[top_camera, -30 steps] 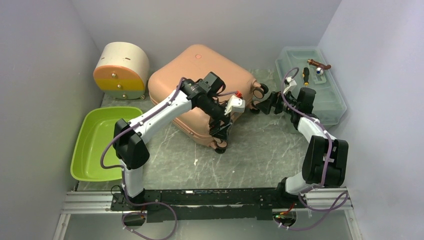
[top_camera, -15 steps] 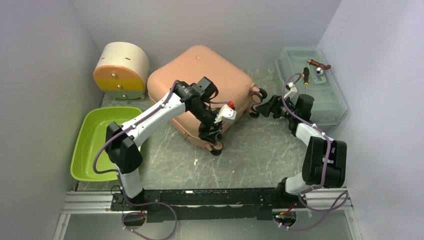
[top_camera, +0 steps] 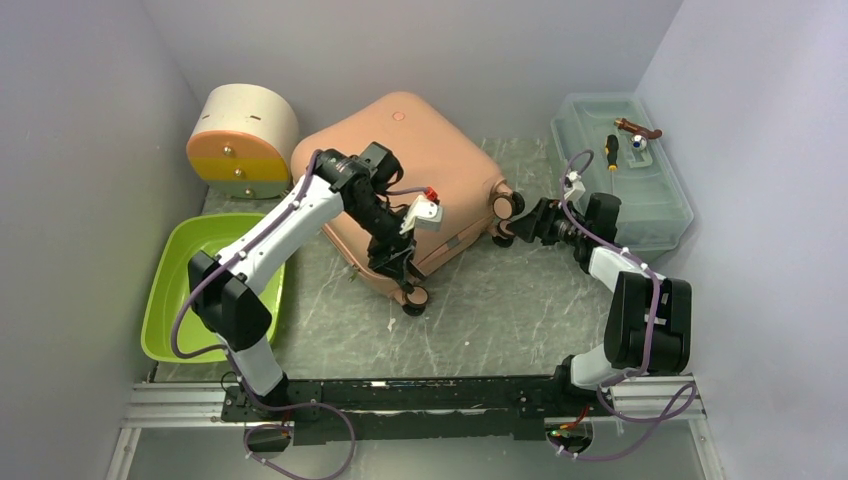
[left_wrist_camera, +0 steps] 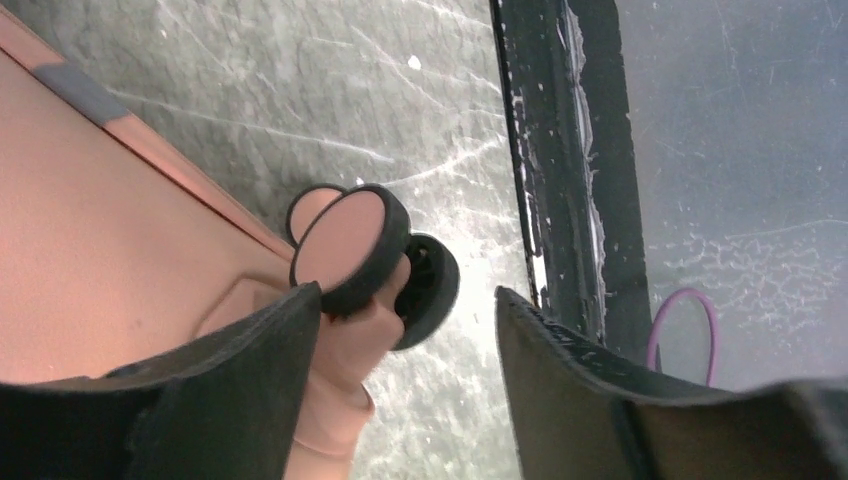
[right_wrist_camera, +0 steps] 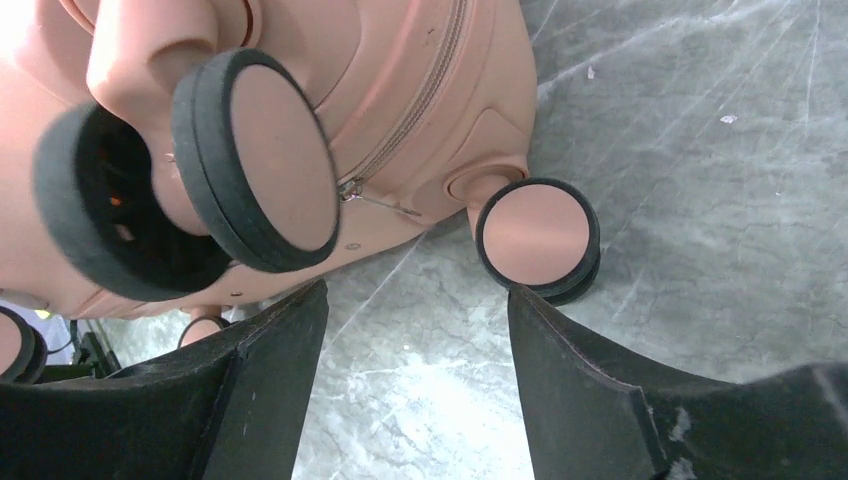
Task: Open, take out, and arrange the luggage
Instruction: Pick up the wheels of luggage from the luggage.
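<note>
The salmon-pink luggage [top_camera: 400,170] lies flat and closed at the back middle of the table, its wheels toward the right and front. My left gripper [top_camera: 400,272] reaches over its front corner. In the left wrist view that gripper [left_wrist_camera: 405,300] is open: the left finger [left_wrist_camera: 250,380] touches a castor wheel [left_wrist_camera: 350,245], and the right finger is clear of it. My right gripper [top_camera: 515,225] sits just right of the right-hand wheels [top_camera: 505,205]. In the right wrist view it [right_wrist_camera: 415,295] is open over bare table, below the wheels [right_wrist_camera: 255,160] and the zip [right_wrist_camera: 420,95].
A cream half-round box with orange-yellow drawers [top_camera: 240,140] stands at the back left. A lime green tray [top_camera: 200,280] lies at the left. A translucent toolbox [top_camera: 620,170] carrying a screwdriver [top_camera: 611,152] sits at the back right. Walls close in on three sides.
The luggage has slid and turned to the left. My left arm moved left with it and my right gripper followed its wheels. Both pairs of jaws have narrowed.
</note>
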You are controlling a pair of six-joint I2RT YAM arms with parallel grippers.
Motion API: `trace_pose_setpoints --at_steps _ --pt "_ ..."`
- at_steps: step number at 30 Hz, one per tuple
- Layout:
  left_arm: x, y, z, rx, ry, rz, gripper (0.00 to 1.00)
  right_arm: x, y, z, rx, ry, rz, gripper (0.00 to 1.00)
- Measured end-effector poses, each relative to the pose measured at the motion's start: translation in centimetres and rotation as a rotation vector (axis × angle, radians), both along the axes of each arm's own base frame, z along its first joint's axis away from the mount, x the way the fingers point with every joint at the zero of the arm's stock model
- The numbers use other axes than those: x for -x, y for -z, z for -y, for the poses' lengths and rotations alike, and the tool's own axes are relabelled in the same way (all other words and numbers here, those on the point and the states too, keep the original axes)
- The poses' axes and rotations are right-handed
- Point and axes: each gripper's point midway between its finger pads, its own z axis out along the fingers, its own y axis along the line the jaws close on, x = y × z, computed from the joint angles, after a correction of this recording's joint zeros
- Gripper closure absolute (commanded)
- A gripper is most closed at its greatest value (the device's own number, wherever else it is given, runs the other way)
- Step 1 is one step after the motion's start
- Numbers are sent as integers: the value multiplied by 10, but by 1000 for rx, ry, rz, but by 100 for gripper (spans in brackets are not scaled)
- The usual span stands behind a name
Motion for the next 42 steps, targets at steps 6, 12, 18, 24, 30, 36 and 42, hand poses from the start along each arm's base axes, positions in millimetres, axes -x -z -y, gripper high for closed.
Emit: trace_pose_setpoints --at_steps 6,12,18,24,30,36,42 --pt "-4 -18 -4 -38 -31 -9 2 -5 2 -1 7 9 -18 30" --pt "-43 -37 37 22 -69 150 0 -14 -2 4 24 31 -3 29" --pt "-64 -37 113 81 -53 407 1 -9 -6 7 86 19 33 27" --pt "-112 -27 186 128 -97 682 1 3 -26 14 108 -13 99 26" --pt "-158 3 212 102 -103 863 1 9 -61 42 117 46 199 26" --pt "-191 14 231 103 -122 1022 6 20 -65 63 110 81 192 27" --pt "-204 13 237 108 -179 1085 44 39 -44 51 65 30 130 27"
